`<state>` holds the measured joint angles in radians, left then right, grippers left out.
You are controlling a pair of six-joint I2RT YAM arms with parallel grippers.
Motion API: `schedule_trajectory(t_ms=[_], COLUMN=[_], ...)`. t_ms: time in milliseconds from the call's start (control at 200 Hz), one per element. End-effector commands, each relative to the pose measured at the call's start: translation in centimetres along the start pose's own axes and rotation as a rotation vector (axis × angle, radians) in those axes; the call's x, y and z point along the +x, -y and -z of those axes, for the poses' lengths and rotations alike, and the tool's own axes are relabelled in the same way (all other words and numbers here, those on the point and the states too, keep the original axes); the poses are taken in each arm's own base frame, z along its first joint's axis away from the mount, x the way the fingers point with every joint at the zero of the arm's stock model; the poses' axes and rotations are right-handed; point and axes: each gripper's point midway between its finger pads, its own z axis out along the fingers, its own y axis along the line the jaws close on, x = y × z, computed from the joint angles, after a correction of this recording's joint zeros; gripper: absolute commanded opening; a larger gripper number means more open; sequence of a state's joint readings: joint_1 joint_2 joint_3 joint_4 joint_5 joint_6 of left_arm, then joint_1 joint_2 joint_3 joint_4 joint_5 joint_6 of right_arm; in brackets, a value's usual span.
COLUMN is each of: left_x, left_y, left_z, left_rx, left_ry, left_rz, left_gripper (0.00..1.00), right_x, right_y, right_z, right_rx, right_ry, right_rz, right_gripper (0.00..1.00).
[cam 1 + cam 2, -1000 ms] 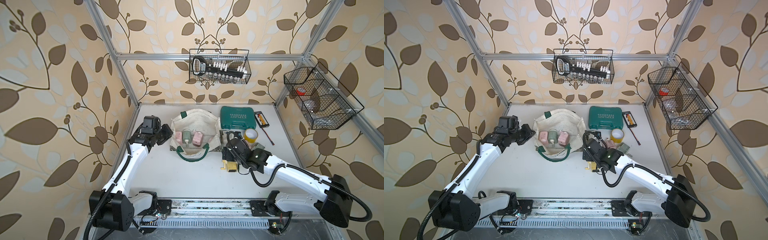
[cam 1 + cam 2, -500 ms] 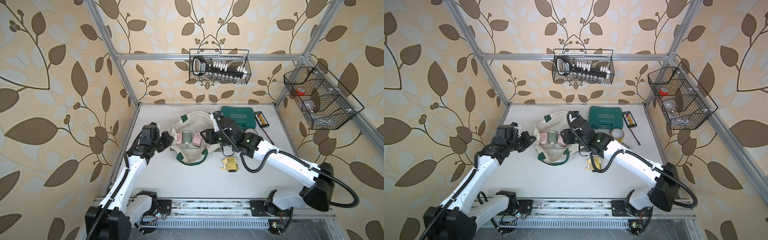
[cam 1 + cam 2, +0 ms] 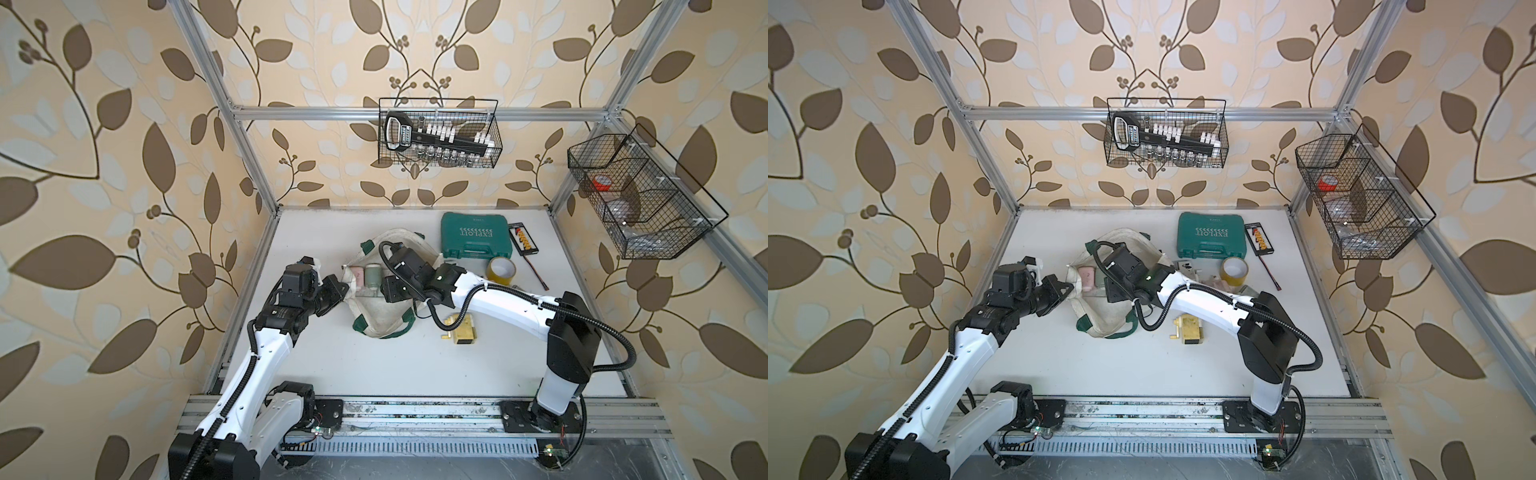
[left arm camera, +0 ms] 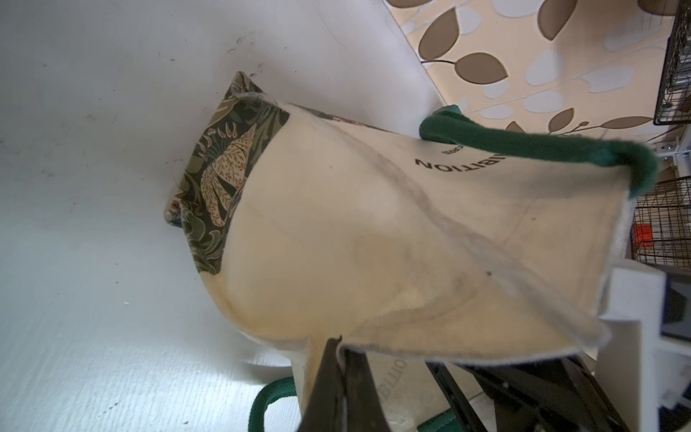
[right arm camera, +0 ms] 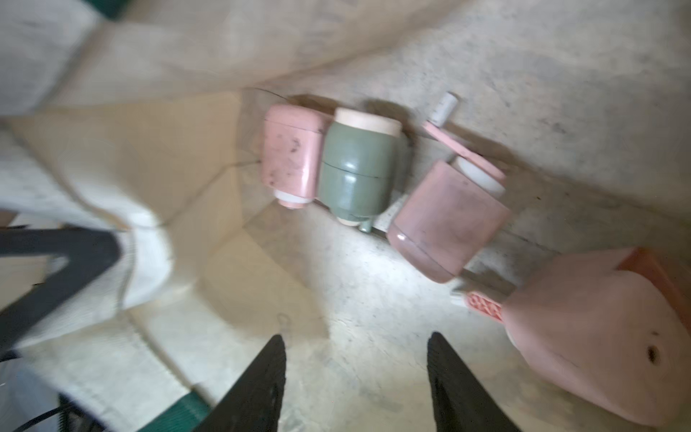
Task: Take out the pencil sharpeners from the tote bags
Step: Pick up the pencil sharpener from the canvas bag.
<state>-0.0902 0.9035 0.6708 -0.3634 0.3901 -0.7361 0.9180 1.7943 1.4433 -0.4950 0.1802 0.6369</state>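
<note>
One yellow sharpener (image 3: 460,331) lies released; right fingers (image 5: 261,385) have entered the tote (image 3: 382,321).

White tabletop (image 3: 374,365), walled in leaf-print wallpaper (image 3: 124,166) on aluminium framing (image 3: 332,112).

- 1 o'clock: teal tool case (image 3: 476,237), closed, handle side facing table centre.
- 2 o'clock, just beside the case: black card (image 3: 524,237) of red and yellow connectors, with a thin dark cable (image 3: 534,270) lying by it.
- Near the case's handle side: yellow tape roll (image 3: 498,277), lying flat.
- Back wall, 12 o'clock: wire basket (image 3: 436,99) holding a socket set (image 3: 440,139).
- Right wall, 2 o'clock: second wire basket (image 3: 648,241), red tape roll (image 3: 600,183) inside.
</note>
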Motion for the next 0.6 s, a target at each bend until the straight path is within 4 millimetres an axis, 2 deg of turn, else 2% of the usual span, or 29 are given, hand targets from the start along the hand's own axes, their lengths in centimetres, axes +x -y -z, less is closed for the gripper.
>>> schedule_trajectory(t_ms=[0, 75, 165, 455, 595], left_x=[2.2, 2.9, 3.5, 3.1, 3.1], left_y=[-2.3, -2.0, -1.7, -0.9, -0.8], left_z=[-0.6, -0.9, -1.4, -1.1, -1.1], left_rx=[-0.081, -0.083, -0.082, -0.093, -0.091], left_ry=[-0.053, -0.055, -0.062, -0.054, -0.056], left_rz=[0.028, 0.007, -0.007, -0.028, -0.026], left_gripper=[0.00, 0.00, 0.00, 0.00, 0.00], right_x=[1.8, 2.4, 2.3, 1.3, 0.9], right_y=[4.9, 6.7, 7.6, 5.9, 5.9], right_z=[0.2, 0.2, -0.2, -2.0, -2.7], right_rx=[0.205, 0.260, 0.278, 0.245, 0.263], right_ry=[-0.006, -0.005, -0.007, -0.020, -0.014], right_rz=[-0.021, -0.046, -0.078, -0.091, -0.128], right_gripper=[0.61, 0.62, 0.65, 0.70, 0.77])
